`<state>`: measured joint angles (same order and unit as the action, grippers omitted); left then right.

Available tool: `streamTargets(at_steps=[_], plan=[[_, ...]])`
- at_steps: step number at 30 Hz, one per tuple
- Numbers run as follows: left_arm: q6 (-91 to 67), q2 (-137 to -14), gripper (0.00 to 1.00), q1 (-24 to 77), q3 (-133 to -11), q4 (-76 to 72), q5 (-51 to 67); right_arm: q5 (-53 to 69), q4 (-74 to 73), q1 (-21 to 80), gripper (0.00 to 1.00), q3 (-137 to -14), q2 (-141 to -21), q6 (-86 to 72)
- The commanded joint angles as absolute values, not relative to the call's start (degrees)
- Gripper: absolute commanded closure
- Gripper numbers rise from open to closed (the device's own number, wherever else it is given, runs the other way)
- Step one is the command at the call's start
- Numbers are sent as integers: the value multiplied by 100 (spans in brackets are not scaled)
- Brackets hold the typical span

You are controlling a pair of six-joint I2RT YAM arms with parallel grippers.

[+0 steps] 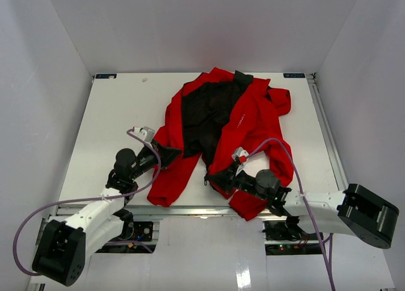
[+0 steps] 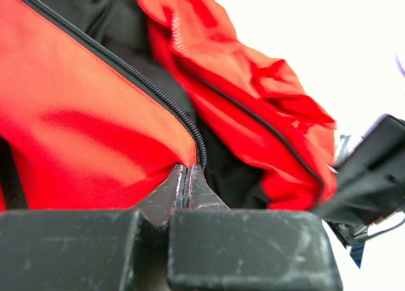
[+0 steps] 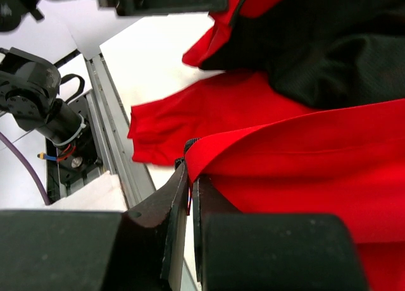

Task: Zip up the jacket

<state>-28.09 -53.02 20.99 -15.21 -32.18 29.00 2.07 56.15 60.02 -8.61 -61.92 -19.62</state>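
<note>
Left gripper [image 2: 188,174]: jaws pressed together, and it was clamped on the zipper edge of the jacket [image 1: 256,117], left of the desk's middle, close to the near edge.
Zipper [image 2: 145,85]: black teeth ran down the red panel straight into that pinch.
Jacket: it lay open and rumpled on the desk [image 1: 107,114], black lining [image 1: 205,111] facing up, collar toward the far edge, hem reaching the near edge.
Right gripper [image 3: 190,190]: jaws together too, nipping the other front panel's bottom corner, right of middle, by the near edge.
</note>
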Motion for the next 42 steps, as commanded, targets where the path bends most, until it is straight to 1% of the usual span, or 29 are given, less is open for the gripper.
streamTargets(at_steps=[1, 4, 7, 11, 19, 25, 37, 42], plan=[[-3119, -4623, 100, 2101, -1113, -4423, 3378, 605, 6512, 5977, 92, -1364, -6870, -1608], [-3286, -4430, 100, 2109, -985, -4858, 3540, 650, 6574, 5977, 92, -1571, -7144, -1495], [-3174, -4475, 100, 2173, -994, -4901, 3662, 727, 6425, 5977, 92, -1822, -7207, -1442], [-3374, -4693, 100, 2206, -639, -5868, 3700, 948, 6394, 5977, 92, -1990, -7172, -1376], [-3728, -5178, 100, 2215, -262, -7149, 3892, 976, 6256, 5977, 92, -2211, -7209, -1416], [-3805, -5273, 100, 2223, -27, -7921, 3901, 1057, 6204, 5984, 92, -2426, -7377, -1509], [-3762, -5331, 100, 2254, 157, -8262, 3925, 1137, 6349, 5977, 92, -2471, -7372, -1621], [-3768, -5432, 100, 2280, 255, -8557, 3886, 806, 6429, 5980, 92, -2399, -7196, -1830]])
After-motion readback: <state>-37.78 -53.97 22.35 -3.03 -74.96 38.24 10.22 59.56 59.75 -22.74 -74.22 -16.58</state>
